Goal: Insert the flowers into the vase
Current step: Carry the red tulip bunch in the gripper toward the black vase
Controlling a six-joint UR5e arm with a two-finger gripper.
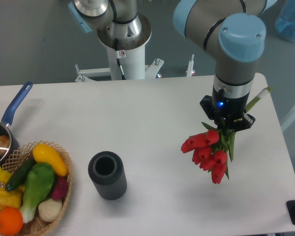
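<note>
The flowers (206,153) are a bunch of red tulips with green stems, hanging at the right side of the table with their heads pointing down and to the left. My gripper (227,124) is shut on their stems just above the blooms, and the stem ends (259,97) stick out up and to the right past the wrist. The fingers themselves are partly hidden under the wrist. The vase (107,175), a dark grey ribbed cylinder with an open round mouth, stands upright on the table well to the left of the flowers and a little nearer the front.
A wicker basket (66,184) of vegetables sits at the front left corner, close to the vase. A saucepan with a blue handle (15,104) lies at the left edge. The arm's white base (124,54) stands behind the table.
</note>
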